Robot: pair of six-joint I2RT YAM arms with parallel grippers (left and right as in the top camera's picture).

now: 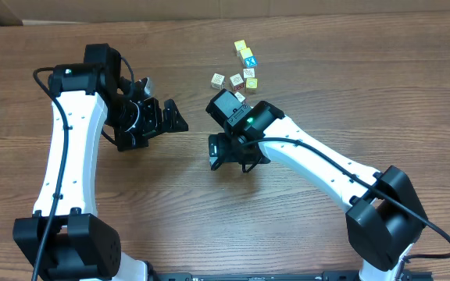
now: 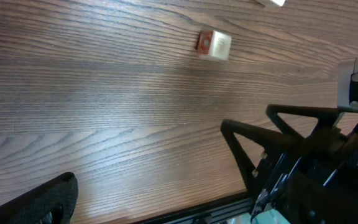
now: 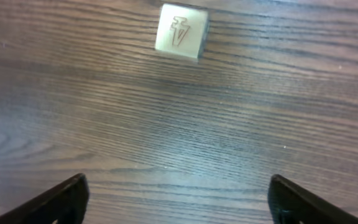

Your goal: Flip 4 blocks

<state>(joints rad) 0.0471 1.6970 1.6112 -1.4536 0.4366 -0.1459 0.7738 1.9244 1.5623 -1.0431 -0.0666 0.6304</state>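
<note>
Brown wood-grain surface (image 1: 303, 250), with cardboard (image 1: 209, 9) along its far edge.
The blocks (image 1: 236, 80) cluster far, right of centre. The left fingers (image 1: 174, 117) are spread wide, holding nothing. The right fingers (image 3: 55, 202) are spread wide too, empty; one cream block (image 3: 180, 31) lies just beyond them, untouched.

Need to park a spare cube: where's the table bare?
Free: the tabletop between the left arm and right arm near the front, and the far corner right of the block cluster. Crowded: around that cluster, by the right arm's wrist.
</note>
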